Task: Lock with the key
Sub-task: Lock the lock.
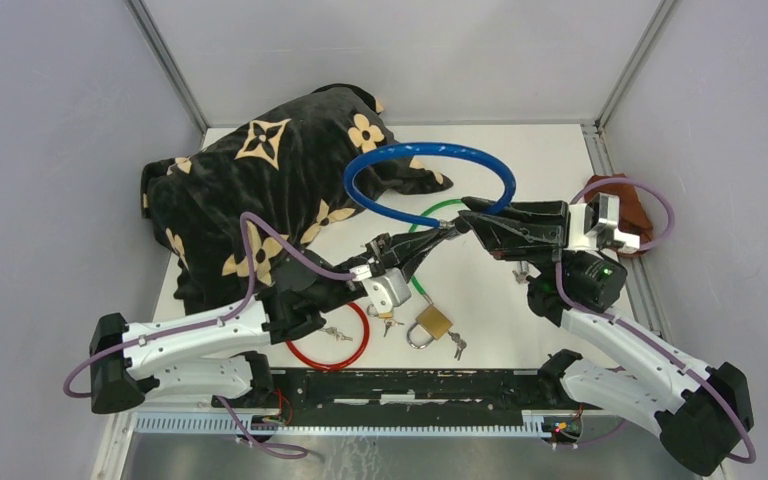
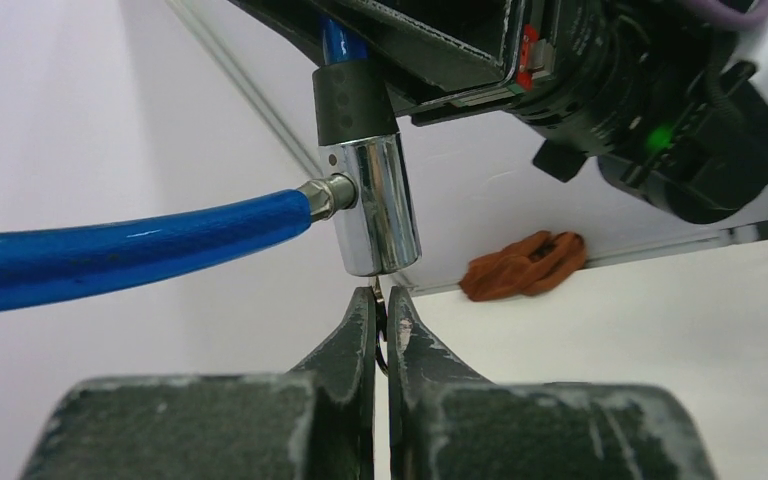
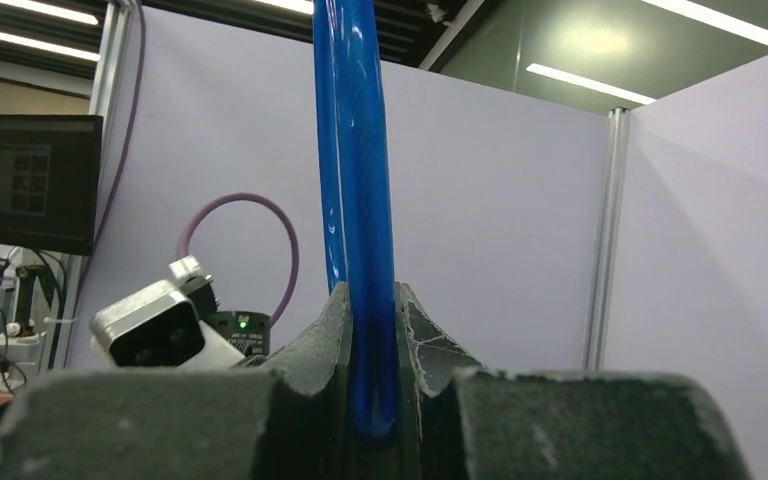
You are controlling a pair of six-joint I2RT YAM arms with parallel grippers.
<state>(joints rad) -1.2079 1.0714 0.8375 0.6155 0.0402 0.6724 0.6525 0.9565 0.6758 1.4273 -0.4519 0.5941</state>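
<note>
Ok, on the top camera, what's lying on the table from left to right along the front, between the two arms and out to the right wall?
Red cable ring → brass padlock → small silver key → rust-brown cloth, further back by the right wall.

A: What's lying on the worktop (image 1: 520,330)?
B: A black cloth (image 1: 250,190) with cream flowers, heaped at the far left.
A: And nearer?
B: A red loop (image 1: 328,367) with small keys (image 1: 338,333) inside it, and a brass padlock (image 1: 432,322) just right of it (shackle pointing near-left). More keys (image 1: 457,345) lie beside that. There's a green loop (image 1: 447,207) mid-worktop and a rust rag (image 2: 525,265) at the right edge.
</note>
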